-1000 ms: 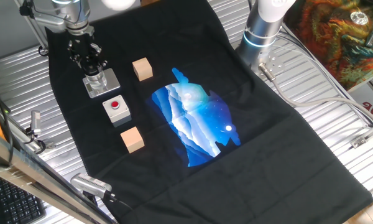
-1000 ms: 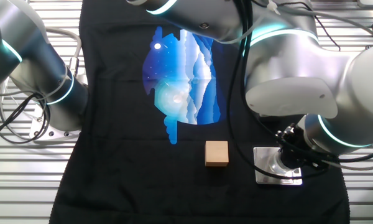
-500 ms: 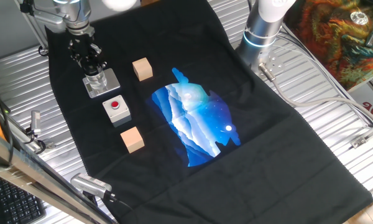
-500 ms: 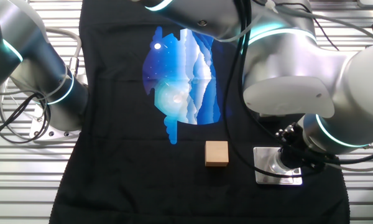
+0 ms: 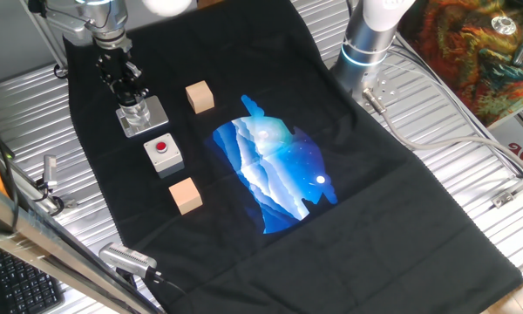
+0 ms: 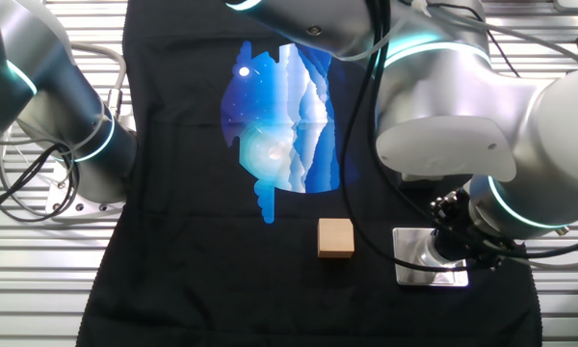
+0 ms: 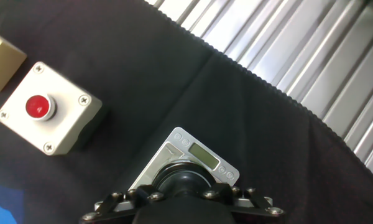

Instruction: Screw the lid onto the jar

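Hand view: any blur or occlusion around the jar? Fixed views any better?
Hand view: sharp, but the black gripper covers the pale clear jar, only the grey digital scale under it shows. One fixed view: jar tiny, soft. The other fixed view: big silver arm crowds the frame, jar half hidden.

Two wooden cubes (image 5: 200, 97) (image 5: 185, 194) out there, one button box (image 5: 163, 154), one jar (image 5: 138, 113), one lid (image 7: 185, 182), one cloth (image 5: 375, 201).

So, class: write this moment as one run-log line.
gripper: over jar, state unclear | lid: on jar | phase: screwing
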`<state>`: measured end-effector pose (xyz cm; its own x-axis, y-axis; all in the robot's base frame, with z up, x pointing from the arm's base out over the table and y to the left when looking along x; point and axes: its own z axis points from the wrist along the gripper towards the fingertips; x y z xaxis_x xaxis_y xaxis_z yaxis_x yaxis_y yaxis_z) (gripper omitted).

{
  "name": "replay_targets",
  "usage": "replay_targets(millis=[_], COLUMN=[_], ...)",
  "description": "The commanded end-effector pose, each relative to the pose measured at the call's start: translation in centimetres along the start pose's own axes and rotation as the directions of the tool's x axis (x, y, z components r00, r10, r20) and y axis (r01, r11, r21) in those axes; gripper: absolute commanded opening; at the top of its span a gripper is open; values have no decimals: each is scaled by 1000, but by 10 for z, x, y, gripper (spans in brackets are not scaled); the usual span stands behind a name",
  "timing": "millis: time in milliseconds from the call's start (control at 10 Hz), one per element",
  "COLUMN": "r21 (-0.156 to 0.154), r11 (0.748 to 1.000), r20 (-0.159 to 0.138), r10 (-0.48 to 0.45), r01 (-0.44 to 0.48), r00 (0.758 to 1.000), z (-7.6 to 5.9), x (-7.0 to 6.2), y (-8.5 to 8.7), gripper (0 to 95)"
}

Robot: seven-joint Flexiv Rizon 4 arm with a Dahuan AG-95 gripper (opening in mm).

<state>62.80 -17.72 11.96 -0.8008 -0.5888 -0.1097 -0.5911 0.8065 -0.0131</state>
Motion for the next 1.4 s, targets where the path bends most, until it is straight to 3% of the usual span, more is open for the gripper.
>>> replay_targets(millis=[100,500,600,700,800,1000,1300,1400], r21=[-2,-2,-3,-2,-2,-2,-11,-27], r11=[1000,1000,1000,1000,999,999,998,995], r20=[0,-2,-2,0,3,3,-4,-25], r10=[-3,-12,-20,-28,-41,-52,-64,-96], r01=[3,12,20,28,41,52,64,95], r00=[1000,1000,1000,1000,999,999,998,995], z=[1,1,1,1,1,1,1,1], x=[0,0,0,0,0,0,0,0], y=[0,0,0,0,0,0,0,0], gripper=[0,0,190,570,570,950,950,950])
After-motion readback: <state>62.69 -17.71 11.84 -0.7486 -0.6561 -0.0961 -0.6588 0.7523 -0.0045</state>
